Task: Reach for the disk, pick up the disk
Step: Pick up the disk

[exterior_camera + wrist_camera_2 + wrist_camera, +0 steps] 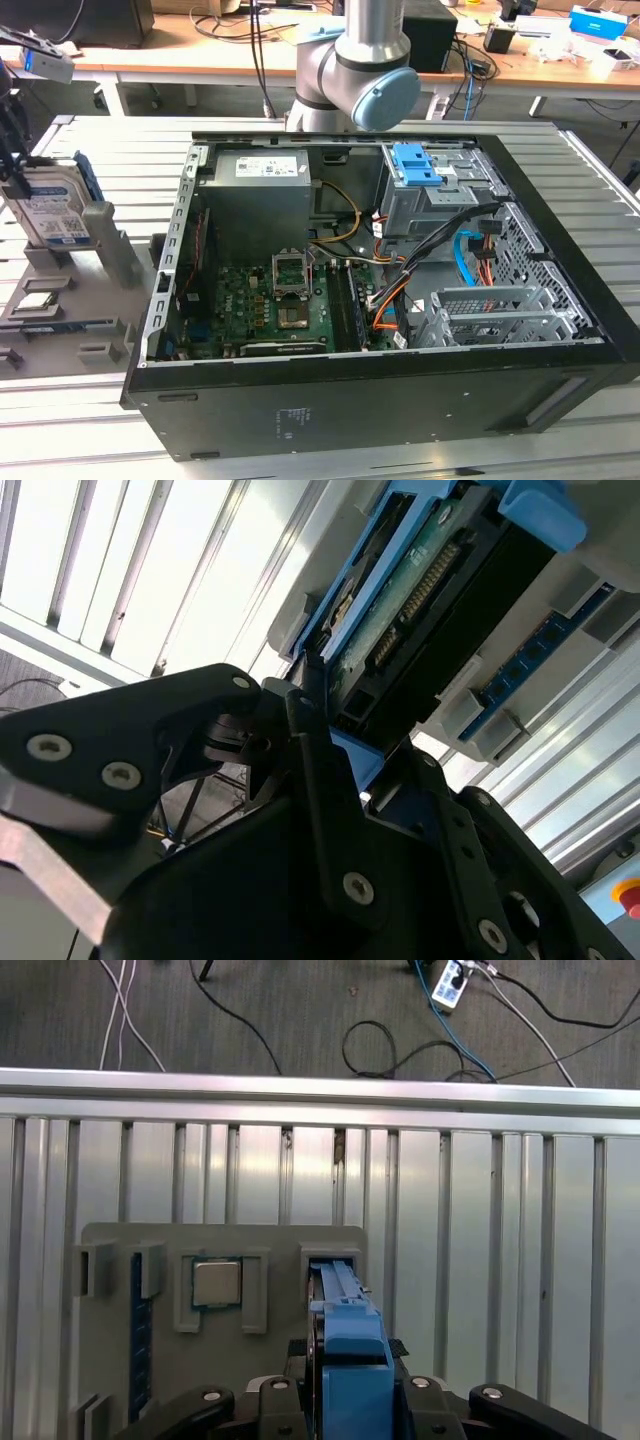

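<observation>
The disk (52, 210) stands on edge in a slot of the grey holder (105, 250) at the exterior view's left, its blue-and-white label facing out. My gripper (12, 160) comes down over its top edge there. In the first wrist view the disk's blue side rail (348, 1350) runs up between the black fingers (270, 1392), which sit tight against both its sides with my gripper (350, 1405) shut on it. The second wrist view shows the disk's circuit-board face (420, 590) and my gripper (365, 748) clamping its near end. The disk's lower end still sits in the holder's slot (330, 1260).
An open black computer case (380, 400) fills the middle of the slatted metal table (590, 160), with a blue caddy (415, 165) on its drive cage. The holder plate also carries a processor chip (216, 1282) and a blue strip (136, 1320). The table's far edge (320, 1085) drops to a floor with cables.
</observation>
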`<state>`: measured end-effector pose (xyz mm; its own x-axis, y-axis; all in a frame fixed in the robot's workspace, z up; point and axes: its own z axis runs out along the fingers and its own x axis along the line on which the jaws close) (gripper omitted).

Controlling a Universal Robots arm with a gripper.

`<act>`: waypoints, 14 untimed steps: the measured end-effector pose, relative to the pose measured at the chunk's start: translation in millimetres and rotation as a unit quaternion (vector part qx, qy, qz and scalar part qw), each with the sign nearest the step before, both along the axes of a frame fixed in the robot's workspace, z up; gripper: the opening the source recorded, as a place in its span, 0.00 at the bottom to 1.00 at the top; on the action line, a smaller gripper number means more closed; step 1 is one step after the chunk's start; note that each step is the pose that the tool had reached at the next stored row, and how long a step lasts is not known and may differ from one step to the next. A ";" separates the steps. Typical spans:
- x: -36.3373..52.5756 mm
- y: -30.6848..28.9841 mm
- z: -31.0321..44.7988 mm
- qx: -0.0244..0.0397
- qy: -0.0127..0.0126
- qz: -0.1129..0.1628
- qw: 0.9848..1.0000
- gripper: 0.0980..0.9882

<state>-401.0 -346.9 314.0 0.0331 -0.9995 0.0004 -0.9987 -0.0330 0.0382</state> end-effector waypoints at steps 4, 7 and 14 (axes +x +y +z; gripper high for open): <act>0.0 0.0 4.8 0.000 0.000 0.000 1.000 0.30; 0.2 0.0 9.5 0.000 0.000 0.000 1.000 0.30; 0.5 0.1 23.1 0.000 0.000 0.000 1.000 0.30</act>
<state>-400.4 -346.9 337.0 0.0331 -0.9995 0.0004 -0.9987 -0.0330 0.0382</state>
